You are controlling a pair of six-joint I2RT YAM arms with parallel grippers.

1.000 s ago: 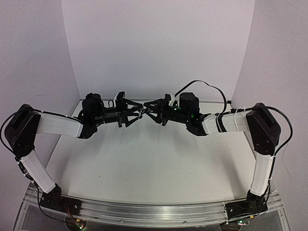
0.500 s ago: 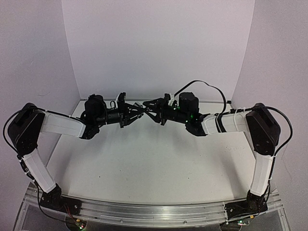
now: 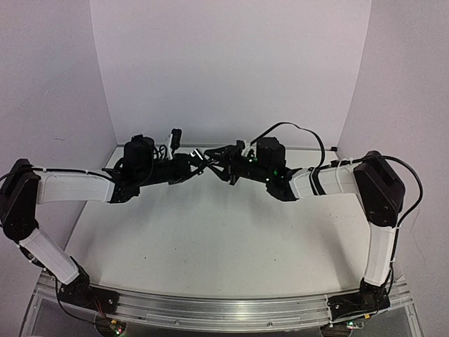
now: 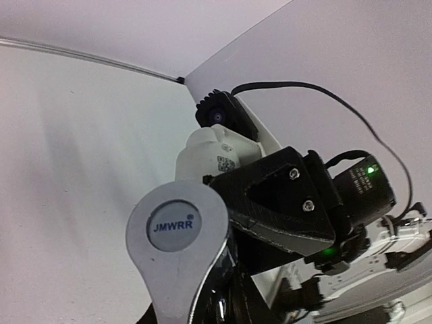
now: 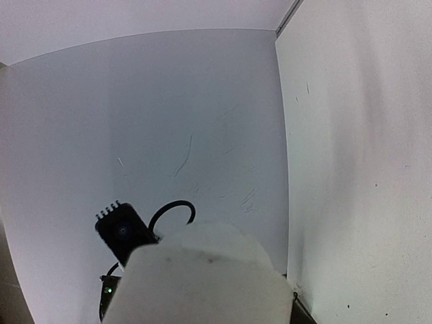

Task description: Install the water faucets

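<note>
In the top view my two grippers meet tip to tip above the far middle of the table. My left gripper [image 3: 196,157] is shut on the silver faucet [image 3: 203,155]. In the left wrist view its flat lever handle [image 4: 177,233] with a round JMWRR badge fills the foreground, with the chrome body [image 4: 219,304] below; my own fingers are mostly hidden. My right gripper [image 3: 219,157] is shut on a white plastic fitting [image 4: 206,154], which sits just behind the handle. In the right wrist view the fitting [image 5: 202,280] is a large white blur.
White walls [image 3: 224,63] close in the back and both sides of the white table [image 3: 210,232]. An aluminium rail [image 3: 224,309] runs along the near edge. A black cable [image 3: 284,128] loops above the right wrist. The left wrist camera [image 5: 121,233] shows beside the fitting.
My left arm has stretched out and lowered, its elbow swinging left, and its wrist has rolled. The meeting point of the grippers has shifted slightly left. My left gripper has closed on the faucet; my right keeps its hold.
</note>
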